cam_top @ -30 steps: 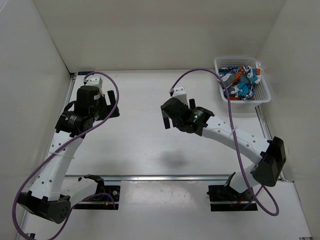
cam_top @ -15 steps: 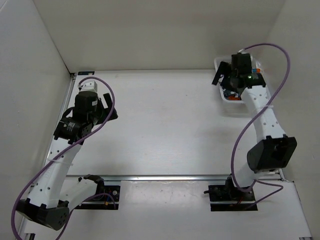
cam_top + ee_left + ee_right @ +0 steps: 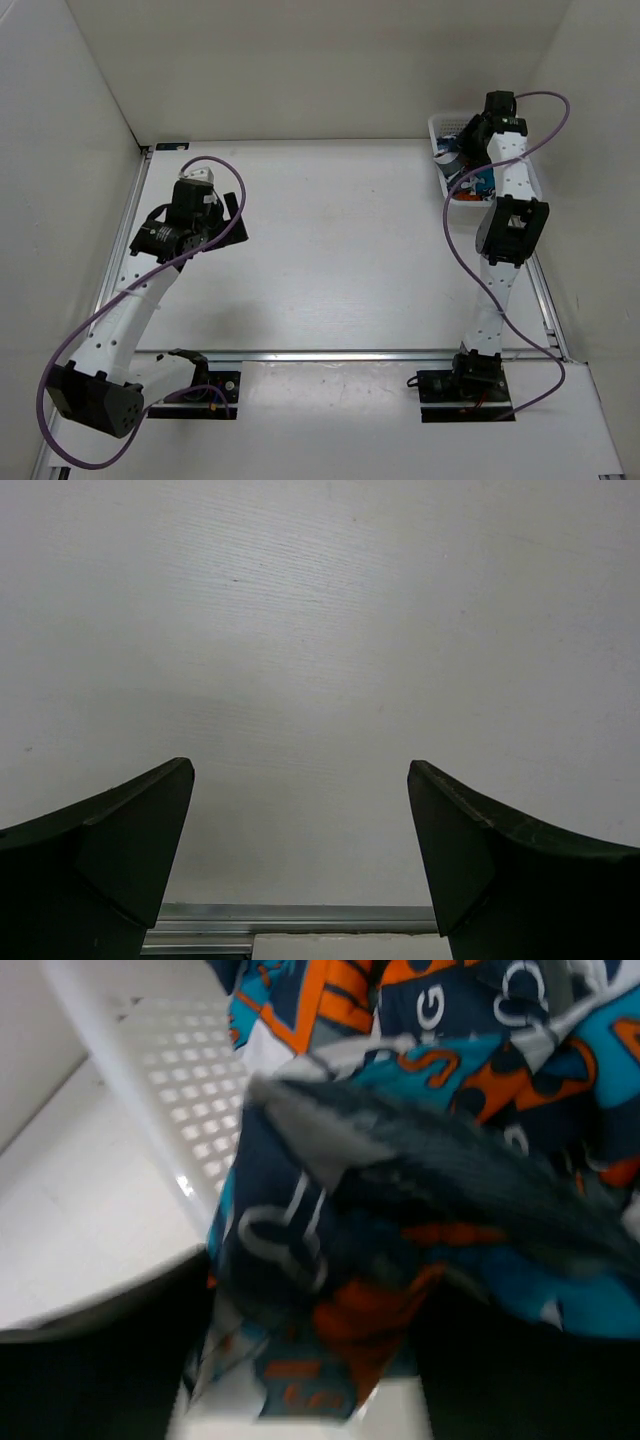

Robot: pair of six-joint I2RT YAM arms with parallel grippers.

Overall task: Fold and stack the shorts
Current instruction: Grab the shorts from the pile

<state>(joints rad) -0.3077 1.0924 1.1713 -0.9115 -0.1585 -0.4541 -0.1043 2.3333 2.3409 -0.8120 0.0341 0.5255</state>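
The shorts [image 3: 480,182], printed in orange, turquoise, white and dark blue, lie bunched in the white mesh basket [image 3: 436,124] at the far right corner. My right gripper [image 3: 462,155] reaches down into the basket. In the right wrist view the shorts [image 3: 400,1160] fill the middle and right of the frame, and a fold hangs between the wide-apart jaws of the right gripper [image 3: 315,1290]; the picture is blurred. My left gripper [image 3: 222,218] hovers over bare table at the left. In its wrist view the left gripper [image 3: 300,770] is open with nothing between its fingers.
The basket wall [image 3: 170,1090] stands just left of the fabric. An aluminium rail [image 3: 340,353] runs along the table's near edge, also seen as a rail [image 3: 300,917] below the left fingers. White walls enclose the table on three sides.
My right arm swung from the middle of the table out to the basket and dipped into the shorts. The left arm shifted slightly right and stayed open.
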